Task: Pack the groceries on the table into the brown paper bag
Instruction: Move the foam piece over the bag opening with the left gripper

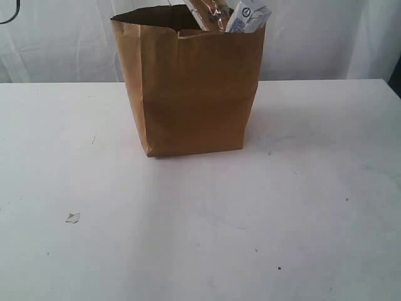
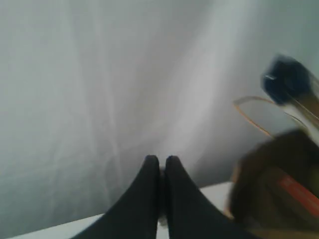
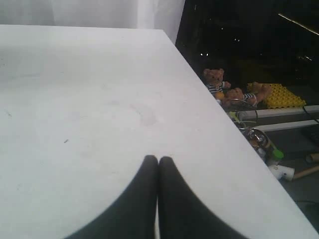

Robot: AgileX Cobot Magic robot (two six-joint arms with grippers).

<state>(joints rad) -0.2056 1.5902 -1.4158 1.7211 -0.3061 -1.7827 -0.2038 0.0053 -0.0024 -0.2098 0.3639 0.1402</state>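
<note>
The brown paper bag (image 1: 191, 94) stands upright at the back middle of the white table (image 1: 200, 226). A small white-blue carton (image 1: 248, 17) and a clear spaghetti pack (image 1: 210, 14) stick out of its top. Neither arm shows in the exterior view. In the left wrist view my left gripper (image 2: 159, 160) is nearly shut on something thin, and the bag (image 2: 279, 184) lies blurred beside it with a cord handle (image 2: 251, 114). My right gripper (image 3: 158, 160) is shut and empty above bare tabletop (image 3: 89, 99).
A small scrap of paper (image 1: 72, 217) lies on the table at the front left. A white curtain (image 1: 62, 37) hangs behind. Past the table's right edge (image 3: 214, 114) the floor holds teddy bears (image 3: 217, 82) and clutter.
</note>
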